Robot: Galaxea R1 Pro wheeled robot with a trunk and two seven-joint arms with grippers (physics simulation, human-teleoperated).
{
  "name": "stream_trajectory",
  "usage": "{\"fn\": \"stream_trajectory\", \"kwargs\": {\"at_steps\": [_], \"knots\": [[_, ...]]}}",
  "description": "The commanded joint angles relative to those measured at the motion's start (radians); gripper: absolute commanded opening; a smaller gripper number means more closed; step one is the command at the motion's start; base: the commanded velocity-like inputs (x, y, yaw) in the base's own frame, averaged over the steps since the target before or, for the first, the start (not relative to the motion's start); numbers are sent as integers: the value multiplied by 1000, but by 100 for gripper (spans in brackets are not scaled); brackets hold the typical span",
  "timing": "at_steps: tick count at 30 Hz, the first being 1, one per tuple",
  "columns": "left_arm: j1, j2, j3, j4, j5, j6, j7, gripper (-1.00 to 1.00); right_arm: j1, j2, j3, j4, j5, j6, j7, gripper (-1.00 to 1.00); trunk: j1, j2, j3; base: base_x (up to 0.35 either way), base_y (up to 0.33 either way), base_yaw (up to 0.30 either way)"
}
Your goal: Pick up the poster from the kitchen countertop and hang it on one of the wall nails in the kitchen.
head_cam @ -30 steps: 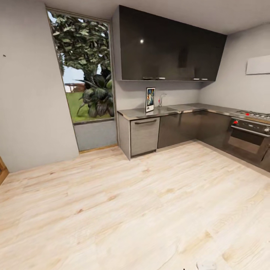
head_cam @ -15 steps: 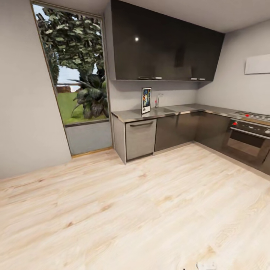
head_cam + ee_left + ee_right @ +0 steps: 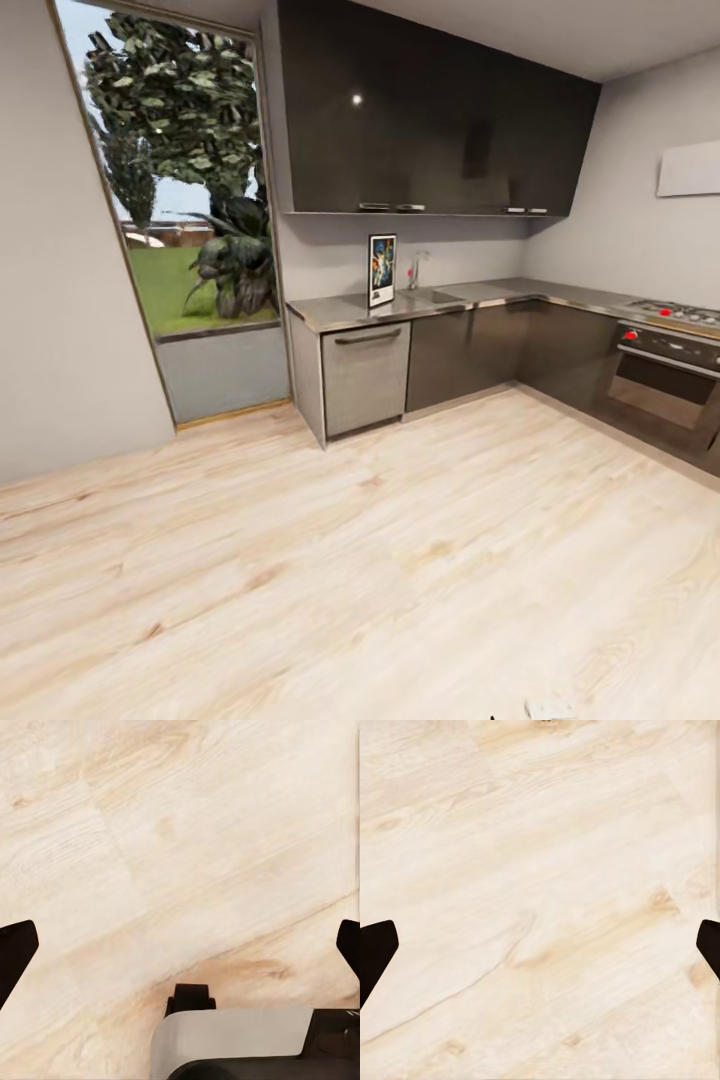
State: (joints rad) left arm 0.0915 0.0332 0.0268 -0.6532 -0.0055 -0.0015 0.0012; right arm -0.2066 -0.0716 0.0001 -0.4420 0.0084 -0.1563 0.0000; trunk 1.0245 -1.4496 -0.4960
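Since a second ago the head camera has swung rightward and closer; the whole room slides left in its view, while nothing in the kitchen itself has moved. Poster (image 3: 381, 269) stands upright on the kitchen countertop (image 3: 345, 312), leaning at the wall, just beside the sink faucet (image 3: 414, 268). Dark upper cabinets (image 3: 420, 120) hang above; oven (image 3: 667, 385) sits at the far right. Tall window (image 3: 175, 190) shows greenery. Left gripper (image 3: 180, 952) and right gripper (image 3: 540, 952) both hang spread wide over the pale wood floor (image 3: 360, 560), nothing between their fingertips.
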Motion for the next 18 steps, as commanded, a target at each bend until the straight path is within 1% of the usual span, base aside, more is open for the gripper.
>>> {"fn": "stream_trajectory", "kwargs": {"at_steps": [1, 18], "knots": [[0, 0, 1, -2, -1, 0, 0, 100, -1, 0, 0, 1, 1, -3, 0, 100, 1, 0, -1, 290, -177, 0], [0, 4, 2, 0, -1, 0, 0, 100, -1, -2, -1, 2, 1, -3, -2, 100, 1, 0, -1, 290, -178, 0]]}}
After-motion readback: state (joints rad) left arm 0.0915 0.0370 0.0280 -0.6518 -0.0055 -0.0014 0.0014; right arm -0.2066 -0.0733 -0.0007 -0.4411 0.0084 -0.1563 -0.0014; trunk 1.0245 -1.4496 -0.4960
